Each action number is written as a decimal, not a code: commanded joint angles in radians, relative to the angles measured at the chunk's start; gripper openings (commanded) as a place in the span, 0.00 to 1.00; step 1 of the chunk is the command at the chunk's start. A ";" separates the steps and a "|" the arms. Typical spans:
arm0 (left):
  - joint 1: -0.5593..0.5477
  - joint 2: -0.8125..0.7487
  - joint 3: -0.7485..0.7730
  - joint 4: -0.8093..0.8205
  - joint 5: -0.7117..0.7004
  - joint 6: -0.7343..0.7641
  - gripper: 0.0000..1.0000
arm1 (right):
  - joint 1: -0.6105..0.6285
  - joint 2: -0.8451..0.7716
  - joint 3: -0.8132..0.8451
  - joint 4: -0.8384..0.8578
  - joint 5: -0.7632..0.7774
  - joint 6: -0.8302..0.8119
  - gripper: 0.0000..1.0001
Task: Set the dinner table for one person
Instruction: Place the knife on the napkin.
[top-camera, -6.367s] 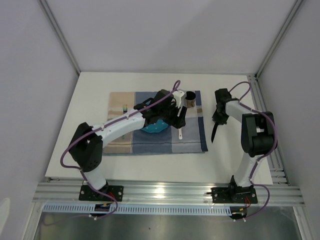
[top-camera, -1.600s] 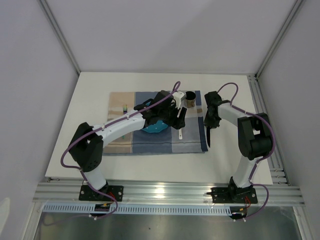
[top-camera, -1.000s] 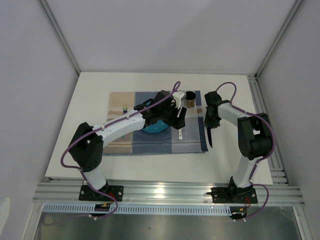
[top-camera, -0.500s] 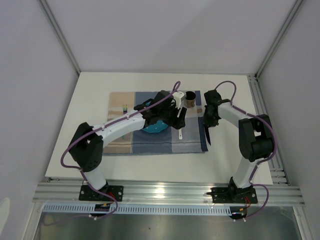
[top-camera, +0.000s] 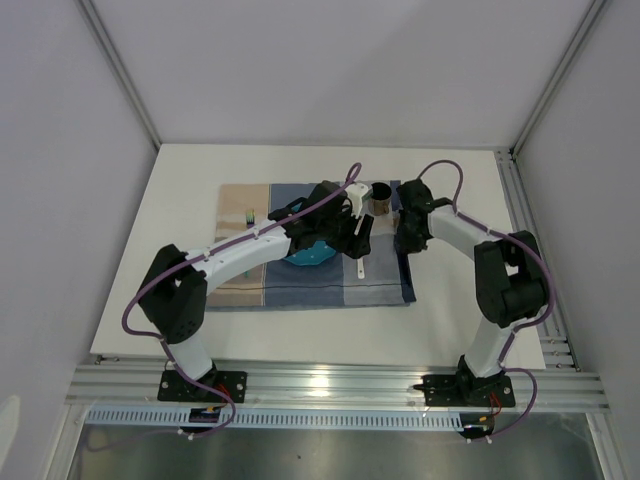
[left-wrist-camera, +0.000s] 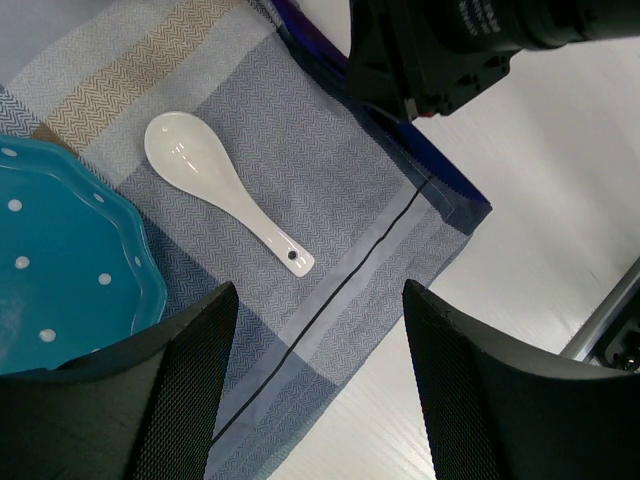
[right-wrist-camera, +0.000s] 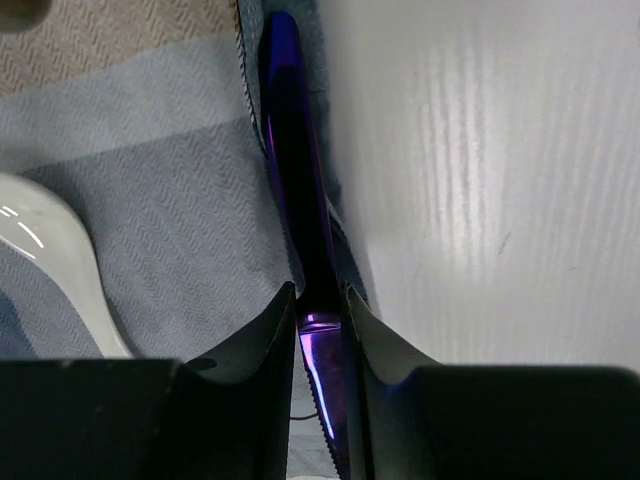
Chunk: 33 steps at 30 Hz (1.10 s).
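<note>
While the left gripper (left-wrist-camera: 315, 340) gapes empty, the right gripper (right-wrist-camera: 318, 312) pinches a purple knife (right-wrist-camera: 293, 150)

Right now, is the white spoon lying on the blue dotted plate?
No, the white spoon lies flat on the checked cloth, beside the teal plate with a gap between them.

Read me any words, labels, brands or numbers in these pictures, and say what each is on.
White lettering on the right arm's black wrist housing: blurred and cut off at the frame edge, unreadable.
Coloured stickers at the arm bases: too small to read.
Placemat, plate, spoon, knife: no text visible.
</note>
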 joint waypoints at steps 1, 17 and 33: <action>-0.007 -0.001 0.019 0.029 0.021 0.027 0.71 | 0.049 0.016 0.020 0.001 -0.018 0.035 0.00; -0.005 -0.001 0.016 0.031 0.020 0.033 0.71 | 0.120 0.082 -0.011 0.029 0.061 0.081 0.00; -0.005 -0.010 0.015 0.031 0.016 0.033 0.70 | 0.193 0.037 0.037 0.023 0.064 0.113 0.00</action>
